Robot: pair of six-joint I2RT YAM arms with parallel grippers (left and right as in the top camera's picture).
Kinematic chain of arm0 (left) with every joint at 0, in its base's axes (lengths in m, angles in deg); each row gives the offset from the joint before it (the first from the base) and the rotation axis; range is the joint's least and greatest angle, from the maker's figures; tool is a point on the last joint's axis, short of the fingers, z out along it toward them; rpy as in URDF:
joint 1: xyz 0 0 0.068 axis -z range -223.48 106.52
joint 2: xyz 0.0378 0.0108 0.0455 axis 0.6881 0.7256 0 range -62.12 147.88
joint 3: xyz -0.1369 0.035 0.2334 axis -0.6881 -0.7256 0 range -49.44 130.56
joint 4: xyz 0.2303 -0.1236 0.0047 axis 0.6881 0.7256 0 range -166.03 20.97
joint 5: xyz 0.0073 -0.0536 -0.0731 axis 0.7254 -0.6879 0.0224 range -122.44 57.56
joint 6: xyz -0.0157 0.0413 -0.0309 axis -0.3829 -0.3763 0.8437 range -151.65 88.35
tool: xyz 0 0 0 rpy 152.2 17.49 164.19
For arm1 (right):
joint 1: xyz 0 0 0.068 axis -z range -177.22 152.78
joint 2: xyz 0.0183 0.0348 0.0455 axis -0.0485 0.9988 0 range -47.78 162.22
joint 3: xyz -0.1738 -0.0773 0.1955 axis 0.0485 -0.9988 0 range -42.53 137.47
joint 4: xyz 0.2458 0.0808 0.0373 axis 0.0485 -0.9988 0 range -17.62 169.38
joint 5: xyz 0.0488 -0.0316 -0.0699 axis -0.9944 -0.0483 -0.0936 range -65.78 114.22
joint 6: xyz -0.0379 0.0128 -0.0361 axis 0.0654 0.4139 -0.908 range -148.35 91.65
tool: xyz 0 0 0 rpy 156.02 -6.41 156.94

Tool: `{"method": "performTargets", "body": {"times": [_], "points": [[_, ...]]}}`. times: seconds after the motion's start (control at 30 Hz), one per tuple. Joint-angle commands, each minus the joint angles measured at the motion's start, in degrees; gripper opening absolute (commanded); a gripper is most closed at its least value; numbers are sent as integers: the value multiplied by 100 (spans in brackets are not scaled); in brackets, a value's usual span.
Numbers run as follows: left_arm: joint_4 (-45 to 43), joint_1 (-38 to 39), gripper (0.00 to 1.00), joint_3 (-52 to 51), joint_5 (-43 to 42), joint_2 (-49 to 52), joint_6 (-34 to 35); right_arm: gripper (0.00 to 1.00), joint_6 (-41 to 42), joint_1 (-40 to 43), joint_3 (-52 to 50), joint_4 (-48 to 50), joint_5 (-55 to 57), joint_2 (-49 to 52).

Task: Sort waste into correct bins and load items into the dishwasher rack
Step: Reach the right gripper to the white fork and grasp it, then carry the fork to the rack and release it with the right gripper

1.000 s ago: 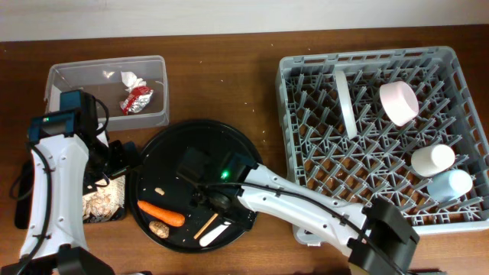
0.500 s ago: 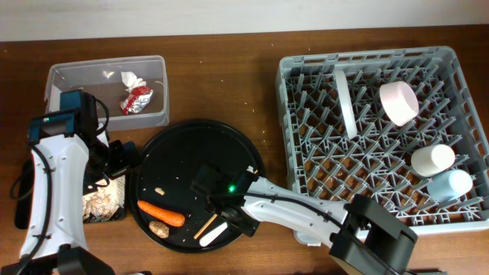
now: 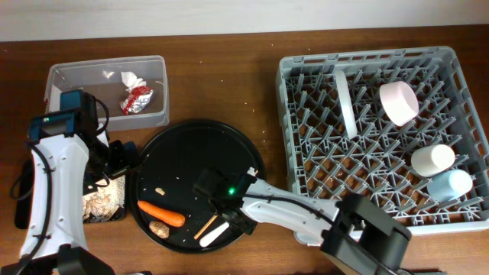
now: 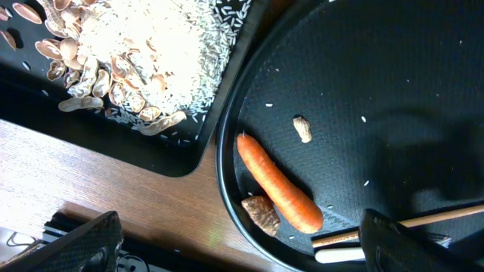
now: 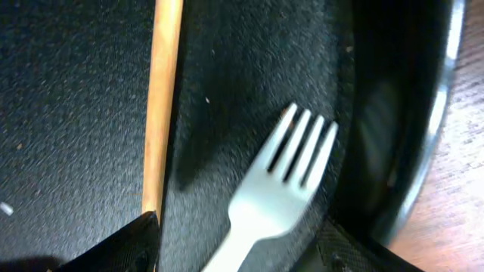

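Observation:
The white plastic fork (image 5: 283, 170) lies at the front of the large round black tray (image 3: 200, 124), next to a wooden stick (image 5: 161, 106). My right gripper (image 5: 238, 253) is open low over the fork, with the handle between its fingers; overhead it is just above the fork (image 3: 216, 233). The orange carrot (image 4: 278, 183) and small brown lump (image 4: 261, 214) lie at the tray's front left. My left gripper (image 4: 242, 249) is open and empty above the tray's left edge. The shallow black tray (image 4: 181, 155) holds white rice and peanut shells. The clear tub (image 3: 92, 72) holds the wrapper (image 3: 136, 100) and tissue (image 3: 130, 78).
The grey dishwasher rack (image 3: 306, 145) at the right holds the white plate (image 3: 345, 103) on edge, the pinkish bowl (image 3: 399, 103), the small white cup (image 3: 432, 158) and the light blue cup (image 3: 449, 185). A small beige scrap (image 4: 302, 129) lies on the round tray.
My right gripper has moved toward the front of the round tray, down over the fork. The left arm has not moved.

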Motion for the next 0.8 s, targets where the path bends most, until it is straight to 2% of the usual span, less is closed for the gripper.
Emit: {"method": "performTargets", "body": {"times": [0.0, 0.1, 0.27, 0.53, 0.77], "points": [[0, 17, 99, -37, -28, -20, 76, 68, 52, -28, -96, -68, 299, 205], [4, 20, 99, -37, -28, -20, 76, 60, 50, -7, -96, -70, 658, 208], [-2, 17, 99, -37, -28, -20, 76, 44, 48, 118, -96, -74, 645, 208], [-13, 17, 99, -37, -28, -20, 76, 30, 35, 120, -96, -94, 647, 208], [-15, 17, 99, -37, -26, -20, 76, 25, -732, 122, -72, -96, 625, 179]]}}
